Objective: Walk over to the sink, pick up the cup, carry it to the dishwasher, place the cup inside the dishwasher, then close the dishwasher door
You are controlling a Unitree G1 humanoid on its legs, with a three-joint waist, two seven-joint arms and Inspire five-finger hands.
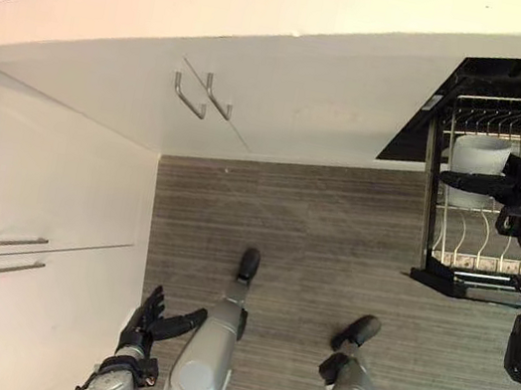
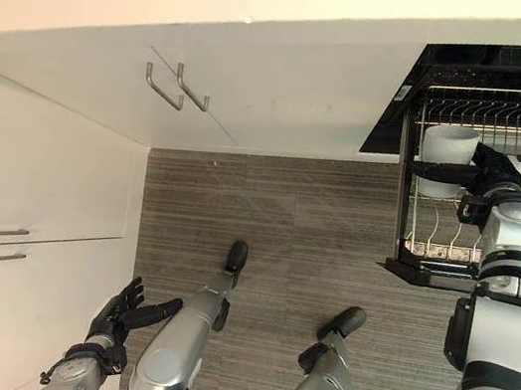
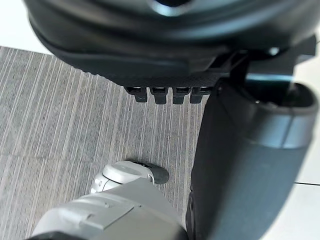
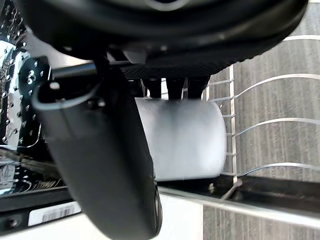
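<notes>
Fingers of dark right hand mostly open, thumb opposite. Black open dishwasher, pulled-out silver wire rack, white cylindrical cup gripped over that rack. Might tip on tines if released tilted; might snag wires on withdrawal. Dark left hand low, relaxed open.
</notes>
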